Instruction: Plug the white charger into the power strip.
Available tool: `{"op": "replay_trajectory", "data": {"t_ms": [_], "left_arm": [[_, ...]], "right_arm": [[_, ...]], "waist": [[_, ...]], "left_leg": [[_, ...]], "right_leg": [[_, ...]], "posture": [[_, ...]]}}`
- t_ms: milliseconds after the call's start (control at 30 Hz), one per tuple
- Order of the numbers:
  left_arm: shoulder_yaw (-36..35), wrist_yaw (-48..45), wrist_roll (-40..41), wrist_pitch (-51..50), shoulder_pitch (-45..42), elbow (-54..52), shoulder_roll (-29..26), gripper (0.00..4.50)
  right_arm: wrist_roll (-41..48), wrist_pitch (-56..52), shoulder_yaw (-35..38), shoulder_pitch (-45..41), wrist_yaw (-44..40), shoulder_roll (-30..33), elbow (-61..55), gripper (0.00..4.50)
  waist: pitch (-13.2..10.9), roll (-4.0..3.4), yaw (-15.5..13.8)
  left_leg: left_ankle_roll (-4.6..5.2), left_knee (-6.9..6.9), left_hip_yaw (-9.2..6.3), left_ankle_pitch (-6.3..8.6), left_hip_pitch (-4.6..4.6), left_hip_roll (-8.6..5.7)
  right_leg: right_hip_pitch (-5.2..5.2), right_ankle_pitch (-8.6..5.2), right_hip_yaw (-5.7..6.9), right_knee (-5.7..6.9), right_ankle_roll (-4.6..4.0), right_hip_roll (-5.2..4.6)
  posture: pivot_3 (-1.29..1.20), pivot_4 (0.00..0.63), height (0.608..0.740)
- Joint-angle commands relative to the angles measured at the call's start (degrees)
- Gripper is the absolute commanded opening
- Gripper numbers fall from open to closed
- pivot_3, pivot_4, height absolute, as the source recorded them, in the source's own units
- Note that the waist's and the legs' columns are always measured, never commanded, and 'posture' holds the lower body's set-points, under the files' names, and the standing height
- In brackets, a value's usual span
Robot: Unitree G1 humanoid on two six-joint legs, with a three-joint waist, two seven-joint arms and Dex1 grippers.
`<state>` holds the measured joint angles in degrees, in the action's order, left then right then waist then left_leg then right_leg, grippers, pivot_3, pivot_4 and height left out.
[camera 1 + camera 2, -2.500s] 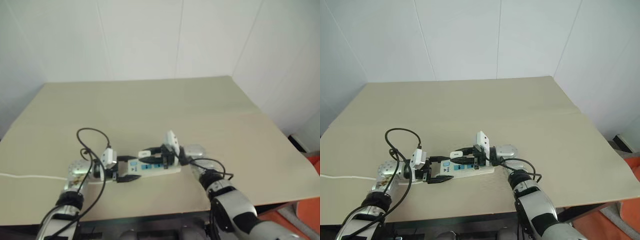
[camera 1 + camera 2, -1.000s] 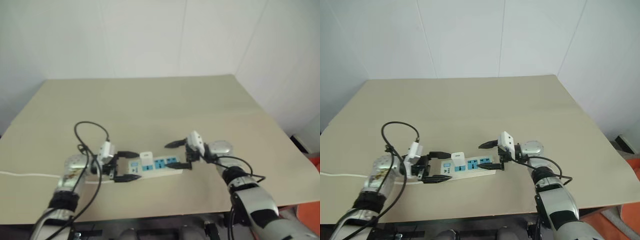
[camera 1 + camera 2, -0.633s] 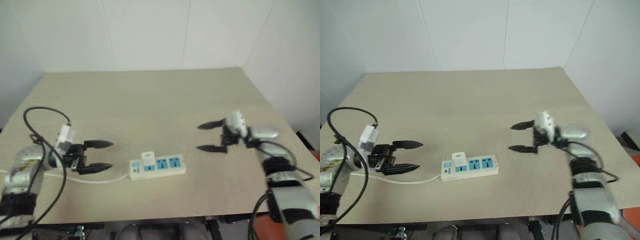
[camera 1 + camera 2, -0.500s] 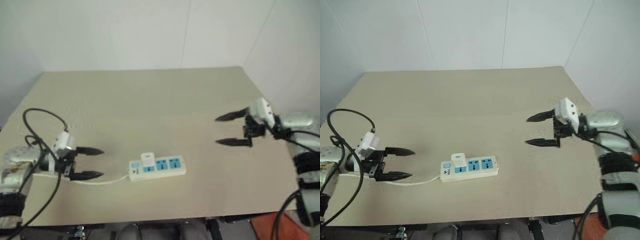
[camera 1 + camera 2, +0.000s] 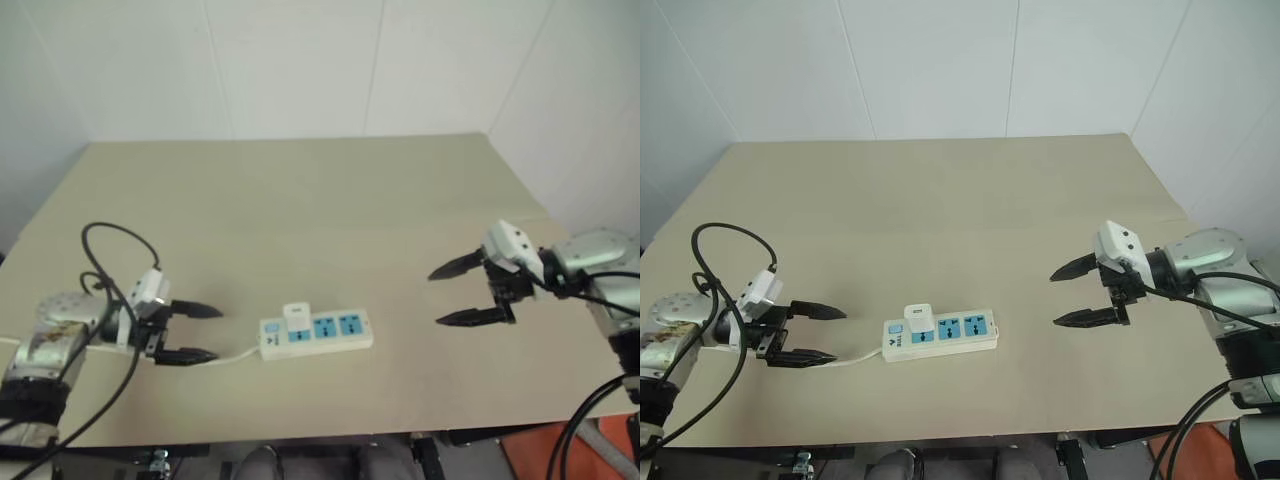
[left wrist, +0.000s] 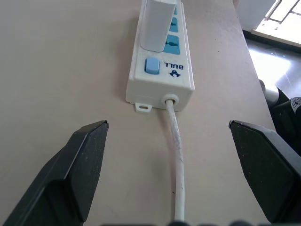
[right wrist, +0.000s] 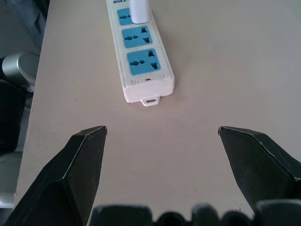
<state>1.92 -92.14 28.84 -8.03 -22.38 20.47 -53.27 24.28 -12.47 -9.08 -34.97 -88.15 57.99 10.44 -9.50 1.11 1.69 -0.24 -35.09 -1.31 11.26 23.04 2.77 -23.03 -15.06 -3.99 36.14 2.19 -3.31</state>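
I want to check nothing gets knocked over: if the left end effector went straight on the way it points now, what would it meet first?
Probably the thin white cord, then the switch end of the power strip, where the white charger stands plugged in. The left end effector is open, angled slightly down, so depth is uncertain.

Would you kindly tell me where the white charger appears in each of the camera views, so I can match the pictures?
Left eye view: the white charger stands in the power strip, low and centre-left.
Right eye view: low, left of centre.
Left wrist view: at the top edge, just past the blue switch.
Right wrist view: at the top edge, beyond two free sockets.
Shared landmark: the strip's blue socket faces.
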Motion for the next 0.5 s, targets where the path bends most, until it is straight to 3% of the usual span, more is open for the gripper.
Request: {"op": "replay_trajectory", "data": {"t_ms": [33, 500], "left_arm": [[1.86, -0.36, 2.32, -0.91, -2.71, 1.14, -1.46, 4.47], [8.89, -0.36, 3.38, -0.22, -9.12, 5.84, -0.90, 4.47]], "right_arm": [[0.98, -2.77, 3.89, 0.74, 0.32, 1.72, -4.25, 4.50], [-0.80, -4.80, 6.30, 2.77, 2.28, 1.86, -7.29, 4.50]], "waist": [[0.00, 0.00, -0.19], [0.00, 0.00, -0.84]], "left_leg": [[0.00, -0.01, 0.00, 0.00, 0.02, 0.00], [0.00, -0.27, -0.01, 0.00, 0.12, 0.00]], "right_leg": [[-0.01, 0.00, 0.00, 0.00, 0.00, 0.00], [-0.04, 0.03, 0.00, 0.11, 0.04, 0.02]], "posture": [[0.00, 0.150, 0.740], [0.00, 0.150, 0.740]]}}
